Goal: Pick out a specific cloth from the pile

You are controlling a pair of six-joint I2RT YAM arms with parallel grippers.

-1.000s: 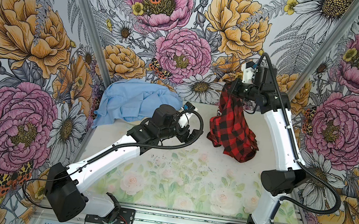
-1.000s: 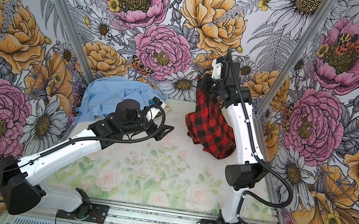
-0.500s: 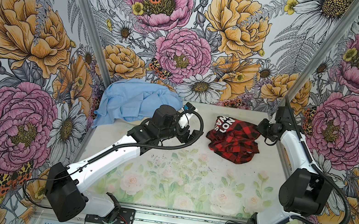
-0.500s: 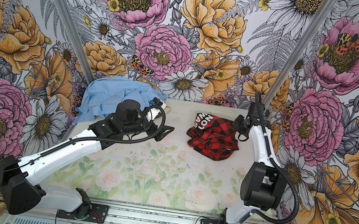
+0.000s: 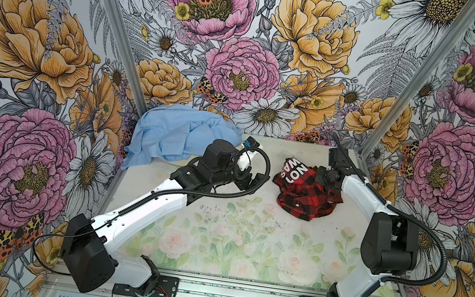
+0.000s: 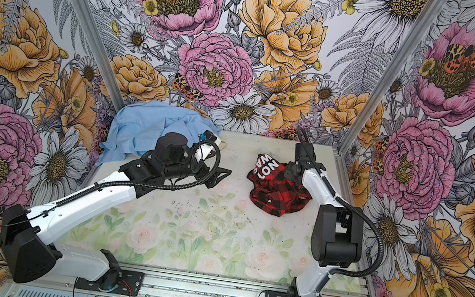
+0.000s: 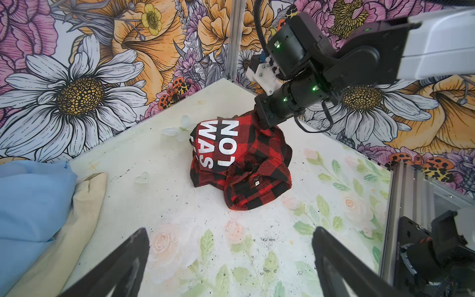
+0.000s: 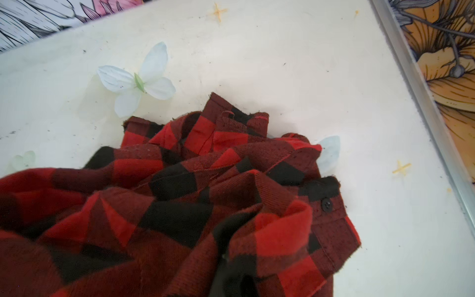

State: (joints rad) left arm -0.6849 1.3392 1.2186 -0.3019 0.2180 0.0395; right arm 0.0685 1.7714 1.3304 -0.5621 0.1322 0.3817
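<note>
Blue and cream, the pile (image 5: pixel 180 139) sits unmoved in the far left corner, while the cloth (image 5: pixel 306 194), dangling high a second ago, now lies crumpled on the table (image 5: pixel 248 237) at far right. The right gripper (image 5: pixel 323 176) has come down with it, clamped on its edge; the left gripper (image 7: pixel 230 231) stays spread wide, empty.

My left arm (image 5: pixel 154 207): stretched out long and low, pointing to the right.
My left gripper (image 7: pixel 231 231): wide open, holding nothing.
My right arm (image 5: pixel 363 193): elbow bent sharply, front part reaching away from me.
My right gripper (image 7: pixel 266 120): tipped down, pinched tight on the cloth (image 7: pixel 246 164).
</note>
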